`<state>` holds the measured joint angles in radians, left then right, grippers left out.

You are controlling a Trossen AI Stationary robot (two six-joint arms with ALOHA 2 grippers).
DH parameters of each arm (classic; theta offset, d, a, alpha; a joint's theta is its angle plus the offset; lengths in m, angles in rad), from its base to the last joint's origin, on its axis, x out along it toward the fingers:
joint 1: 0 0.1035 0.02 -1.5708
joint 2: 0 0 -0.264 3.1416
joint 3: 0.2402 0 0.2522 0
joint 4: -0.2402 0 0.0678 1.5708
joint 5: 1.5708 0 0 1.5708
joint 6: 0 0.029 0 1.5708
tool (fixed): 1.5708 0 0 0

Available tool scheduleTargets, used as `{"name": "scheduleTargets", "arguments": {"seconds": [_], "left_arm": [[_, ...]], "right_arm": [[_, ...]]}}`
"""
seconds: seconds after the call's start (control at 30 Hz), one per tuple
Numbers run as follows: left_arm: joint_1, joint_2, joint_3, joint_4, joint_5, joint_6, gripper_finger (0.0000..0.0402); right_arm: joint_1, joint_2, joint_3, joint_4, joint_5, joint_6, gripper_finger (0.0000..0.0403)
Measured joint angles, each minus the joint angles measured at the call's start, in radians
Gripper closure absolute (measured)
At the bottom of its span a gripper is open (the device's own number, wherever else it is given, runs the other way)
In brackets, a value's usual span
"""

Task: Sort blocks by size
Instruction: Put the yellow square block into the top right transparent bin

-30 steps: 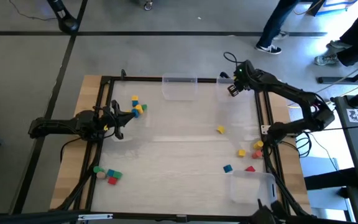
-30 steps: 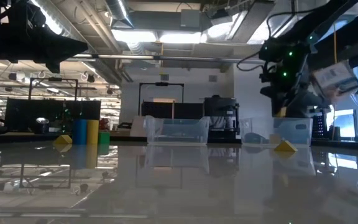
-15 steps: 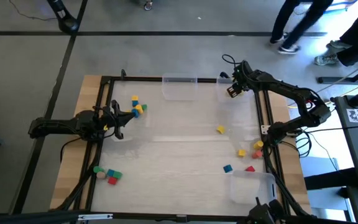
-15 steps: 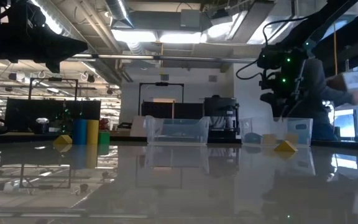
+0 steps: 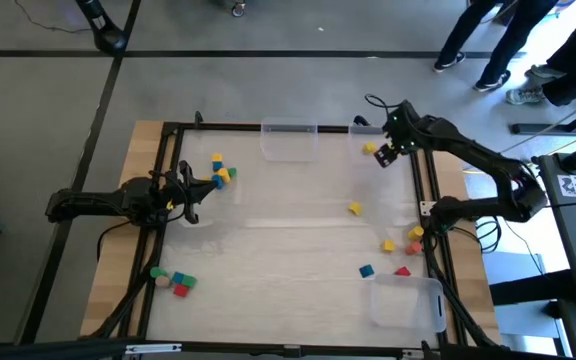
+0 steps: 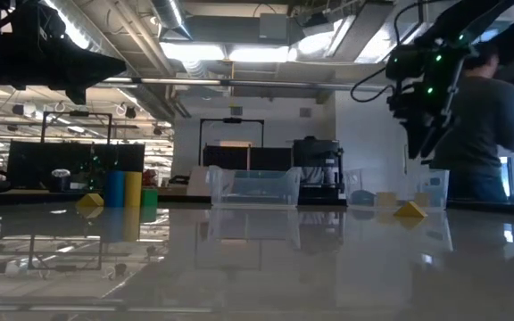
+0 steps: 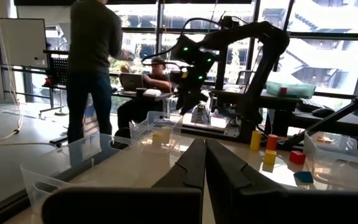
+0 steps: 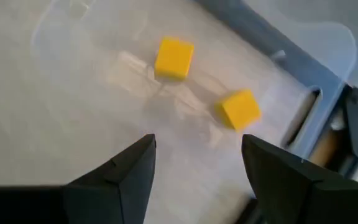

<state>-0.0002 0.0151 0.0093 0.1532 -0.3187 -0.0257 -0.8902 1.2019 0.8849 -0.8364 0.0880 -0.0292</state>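
- The right gripper [image 5: 386, 155] hangs above the clear bin [image 8: 328, 43] at the table's far right corner, its fingers [image 8: 120, 177] spread apart with nothing between them.
- Two yellow blocks [image 8: 174, 58] lie on that bin's floor, near each other but apart, below the spread fingers.
- In the high view only one yellow spot [image 5: 368, 149] shows there, just beside the gripper; the second block is probably hidden by the arm.
- Nearer than that bin along the right edge lie a lone yellow block [image 5: 354, 208], then a scatter of yellow, orange, blue and red blocks [image 5: 389, 245].
- The left gripper [image 5: 190, 190] rests clenched and empty at the opposite side of the table, well apart from the bin.
- A small cluster of blue and yellow blocks [image 5: 220, 172] sits just beside it.
- A person [image 6: 484, 125] stands behind the bin, beyond the table.
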Motion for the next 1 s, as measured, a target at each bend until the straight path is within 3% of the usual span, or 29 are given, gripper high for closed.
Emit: {"name": "scheduleTargets", "arguments": {"seconds": [0.33, 0.63, 1.0], "left_arm": [[0.000, 0.000, 0.000, 0.000, 0.000, 0.000, 0.0402], [0.000, 0.000, 0.000, 0.000, 0.000, -0.030, 0.0402], [0.000, 0.000, 0.000, 0.000, 0.000, -0.027, 0.0402]], "right_arm": [[0.250, -0.130, 0.000, -0.178, -0.003, 0.158, 0.0164], [0.495, -0.139, 0.000, -0.303, -0.004, 0.340, 0.0164], [0.764, -0.139, 0.000, -0.318, -0.074, 0.676, 0.0164]]}}
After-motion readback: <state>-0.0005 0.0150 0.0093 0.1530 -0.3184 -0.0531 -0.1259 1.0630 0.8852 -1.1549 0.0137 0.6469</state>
